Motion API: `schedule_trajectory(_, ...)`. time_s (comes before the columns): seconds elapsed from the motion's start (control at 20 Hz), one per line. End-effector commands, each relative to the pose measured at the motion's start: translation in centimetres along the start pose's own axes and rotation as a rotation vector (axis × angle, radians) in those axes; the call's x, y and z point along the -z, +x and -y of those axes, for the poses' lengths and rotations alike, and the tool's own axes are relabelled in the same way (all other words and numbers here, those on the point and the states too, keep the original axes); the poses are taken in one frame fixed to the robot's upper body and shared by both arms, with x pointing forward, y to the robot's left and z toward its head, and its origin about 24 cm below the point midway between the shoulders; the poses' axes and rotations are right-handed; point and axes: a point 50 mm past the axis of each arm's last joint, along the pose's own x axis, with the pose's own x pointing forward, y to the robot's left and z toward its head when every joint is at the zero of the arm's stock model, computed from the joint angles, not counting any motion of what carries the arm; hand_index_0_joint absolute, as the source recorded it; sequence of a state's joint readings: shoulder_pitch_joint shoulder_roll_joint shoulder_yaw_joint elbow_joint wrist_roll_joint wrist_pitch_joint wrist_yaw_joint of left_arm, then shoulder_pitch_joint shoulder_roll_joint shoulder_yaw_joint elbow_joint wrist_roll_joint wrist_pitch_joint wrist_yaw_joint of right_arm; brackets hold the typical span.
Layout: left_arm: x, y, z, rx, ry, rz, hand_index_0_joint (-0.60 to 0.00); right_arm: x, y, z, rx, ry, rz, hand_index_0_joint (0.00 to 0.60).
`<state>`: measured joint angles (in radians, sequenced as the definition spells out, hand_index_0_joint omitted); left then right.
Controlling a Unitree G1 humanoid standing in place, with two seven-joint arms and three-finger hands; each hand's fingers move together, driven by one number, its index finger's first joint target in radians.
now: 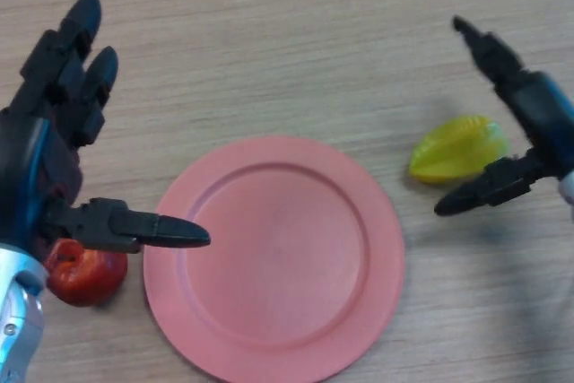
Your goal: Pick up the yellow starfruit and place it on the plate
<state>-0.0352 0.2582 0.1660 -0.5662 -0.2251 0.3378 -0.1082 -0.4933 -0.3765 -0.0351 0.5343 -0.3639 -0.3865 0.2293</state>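
Approach step: yellow starfruit point(457, 148) lies on tabletop point(296, 51) at 3 o'clock of plate point(273, 257), unlifted. Right hand point(529, 123) is spread around it; closing is needed next. Left hand point(54, 150) is spread, idle.

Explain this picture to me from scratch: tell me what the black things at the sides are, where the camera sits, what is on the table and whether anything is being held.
The camera sits on a humanoid robot's head and looks down at a wooden table. The black shapes are its two hands. The left robot hand comes in from the left with its fingers straight and holds nothing. The right robot hand is spread open around a yellow starfruit, which lies on the table to the right of the plate; nothing is gripped yet. In the middle lies an empty pink plate. A red fruit lies left of the plate, partly hidden under the left hand.
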Motion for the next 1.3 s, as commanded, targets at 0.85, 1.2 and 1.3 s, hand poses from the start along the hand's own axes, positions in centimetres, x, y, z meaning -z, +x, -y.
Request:
schedule_trajectory(0.85,-2.8,-0.3,-1.5,-0.04,0.067,0.194,0.0,-2.7,2.8,4.8,0.247,-0.569,0.199,0.6)
schedule_trajectory(1.2,-2.7,-0.2,-1.4,-0.035,0.053,0.168,0.0,-8.1,2.1,1.2,0.205,-0.341,0.321,0.6)
schedule_trajectory(1.3,-2.6,-0.3,-1.2,-0.03,0.045,0.16,0.0,-9.0,1.7,-0.6,0.176,-0.333,0.341,0.6)
